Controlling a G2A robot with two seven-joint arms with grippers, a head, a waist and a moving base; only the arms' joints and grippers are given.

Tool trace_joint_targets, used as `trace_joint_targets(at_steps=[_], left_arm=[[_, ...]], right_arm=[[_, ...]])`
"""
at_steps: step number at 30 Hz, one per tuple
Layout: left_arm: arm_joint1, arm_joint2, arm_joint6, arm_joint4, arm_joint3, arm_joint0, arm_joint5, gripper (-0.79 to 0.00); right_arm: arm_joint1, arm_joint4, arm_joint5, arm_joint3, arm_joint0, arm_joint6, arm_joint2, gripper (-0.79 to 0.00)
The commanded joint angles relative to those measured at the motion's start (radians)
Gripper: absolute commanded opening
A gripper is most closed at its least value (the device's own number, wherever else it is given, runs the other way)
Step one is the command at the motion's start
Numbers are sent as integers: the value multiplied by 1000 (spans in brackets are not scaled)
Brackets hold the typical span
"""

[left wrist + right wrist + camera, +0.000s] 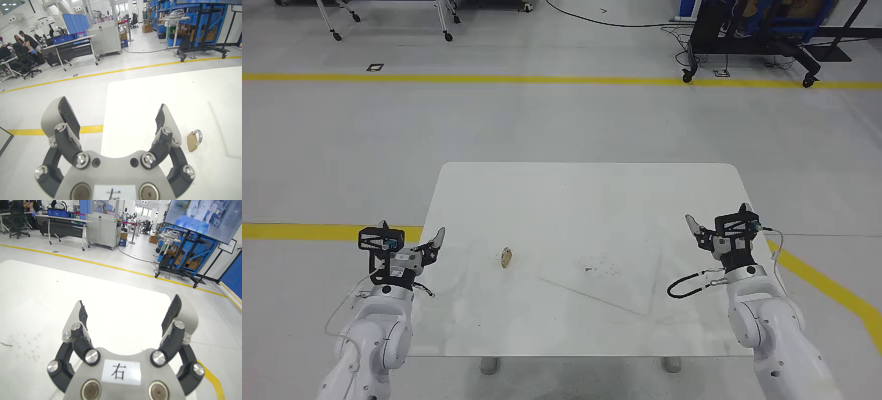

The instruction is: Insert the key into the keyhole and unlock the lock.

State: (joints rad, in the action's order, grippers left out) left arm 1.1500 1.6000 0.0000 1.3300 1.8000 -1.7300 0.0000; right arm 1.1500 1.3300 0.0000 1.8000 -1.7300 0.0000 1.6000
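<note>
the padlock (506, 257) (193, 141) lies flat on the white table (592, 200), on its left half and towards the near side. its body is brass and its silver shackle is turned to the right. nothing touches it, and bare tabletop runs all round it.

just beyond it, towards the middle, lies a flat pale sheet (226, 128). its far side is cut off in the left wrist view. on the middle of the table rests a small dark sliver (592, 266) (5, 344). it may be the key, but it is too small and thin for me to tell.

my left gripper (412, 238) (113, 109) hangs at the table's left edge, near the padlock but apart from it. its jaws are spread wide and hold nothing. one finger is over the floor and the other over the tabletop.

my right gripper (720, 220) (128, 306) hangs at the right edge, well apart from the padlock. its jaws are also wide and hold nothing, and the table's rounded far corner shows past them. a yellow floor line (302, 231) runs under both sides of the table.
</note>
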Motion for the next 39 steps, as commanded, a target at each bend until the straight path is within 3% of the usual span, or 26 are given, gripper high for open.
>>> trace_joint_targets(at_steps=[1, 9, 16, 25, 32, 39], left_arm=[[0, 0, 0, 0, 0, 0, 0, 0], [0, 0, 0, 0, 0, 0, 0, 0], [0, 0, 0, 0, 0, 0, 0, 0], [0, 0, 0, 0, 0, 0, 0, 0], [0, 0, 0, 0, 0, 0, 0, 0], [0, 0, 0, 0, 0, 0, 0, 0]], right_arm=[[0, 0, 0, 0, 0, 0, 0, 0], [2, 40, -19, -17, 26, 35, -39, 0], [4, -12, -246, -102, 126, 99, -134, 0], [4, -10, -257, -104, 126, 105, -139, 0], [5, -22, -514, -203, 225, 199, -256, 0], [2, -131, -861, -353, 355, 249, -325, 0]])
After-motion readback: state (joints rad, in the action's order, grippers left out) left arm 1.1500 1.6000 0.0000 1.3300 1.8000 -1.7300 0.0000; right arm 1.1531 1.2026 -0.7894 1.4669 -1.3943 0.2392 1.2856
